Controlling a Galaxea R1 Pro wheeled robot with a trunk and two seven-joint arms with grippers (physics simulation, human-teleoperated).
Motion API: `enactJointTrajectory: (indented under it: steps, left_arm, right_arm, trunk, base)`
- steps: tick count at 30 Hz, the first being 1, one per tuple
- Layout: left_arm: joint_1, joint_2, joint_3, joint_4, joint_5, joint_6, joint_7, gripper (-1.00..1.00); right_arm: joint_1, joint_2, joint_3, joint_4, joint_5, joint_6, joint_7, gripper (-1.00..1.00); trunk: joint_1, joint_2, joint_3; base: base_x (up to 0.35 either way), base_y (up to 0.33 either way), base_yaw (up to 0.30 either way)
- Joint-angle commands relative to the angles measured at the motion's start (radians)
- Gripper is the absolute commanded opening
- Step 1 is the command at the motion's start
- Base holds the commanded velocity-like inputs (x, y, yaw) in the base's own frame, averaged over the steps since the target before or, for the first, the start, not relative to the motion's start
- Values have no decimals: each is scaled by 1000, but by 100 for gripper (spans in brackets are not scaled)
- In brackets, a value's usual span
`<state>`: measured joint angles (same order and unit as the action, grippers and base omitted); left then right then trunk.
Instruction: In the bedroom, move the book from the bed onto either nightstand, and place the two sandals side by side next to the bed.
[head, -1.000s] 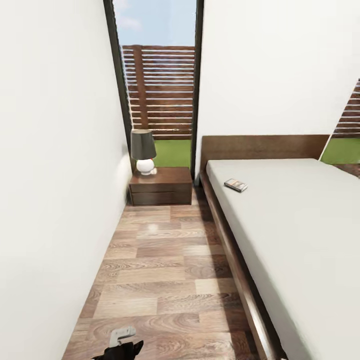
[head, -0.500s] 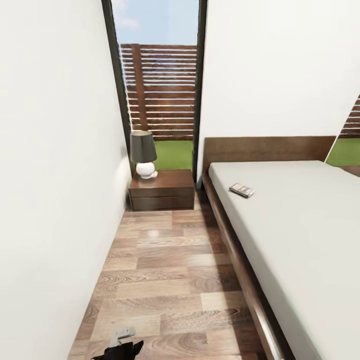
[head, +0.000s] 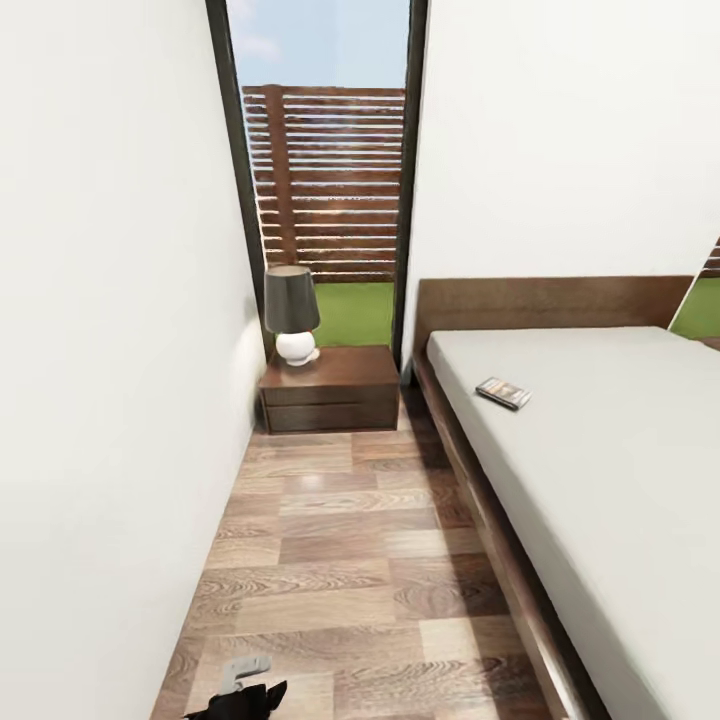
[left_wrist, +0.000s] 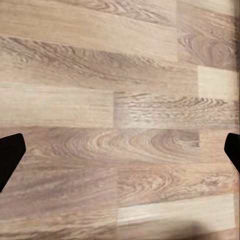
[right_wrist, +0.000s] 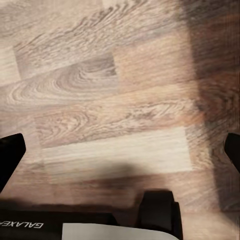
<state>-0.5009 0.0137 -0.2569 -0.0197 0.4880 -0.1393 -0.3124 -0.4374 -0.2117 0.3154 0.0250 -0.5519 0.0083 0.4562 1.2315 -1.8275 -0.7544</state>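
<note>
The book (head: 503, 393), a small dark paperback, lies flat on the off-white bed (head: 610, 480) near its headboard end and left edge. The dark brown nightstand (head: 330, 388) stands on the floor left of the bed, against the window wall. In the left wrist view my left gripper (left_wrist: 120, 155) is open over bare plank floor, its black fingertips (left_wrist: 10, 152) at the picture's two sides. My right gripper (right_wrist: 120, 152) is open too, above the floor, with nothing between its fingers. Part of my left arm (head: 240, 690) shows low in the head view. The sandals are out of view.
A lamp (head: 291, 315) with a dark shade and white base stands on the nightstand's left half. A white wall (head: 110, 400) runs along the left of a narrow wood-floor aisle (head: 350, 560). A tall window (head: 325, 190) looks out on a slatted fence.
The whole head view has shifted: the camera has moved up the aisle, so nightstand, book and bed sit lower and further right. Nothing itself has moved.
</note>
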Motion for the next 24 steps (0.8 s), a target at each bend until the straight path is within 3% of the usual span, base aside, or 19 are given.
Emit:
enactJointTrajectory:
  steps: [1,24]
  left_arm:
    - [-1,0,-8,1,9,-3,-4,100]
    - [-1,0,-7,1,9,-3,-4,100]
  right_arm:
    - [-1,0,7,3,-11,1,6,100]
    - [-1,0,7,3,-12,1,6,100]
  trunk:
    - [0,0,-1]
    - [0,0,-1]
  base:
    - [321,24,0]
    - [331,2,0]
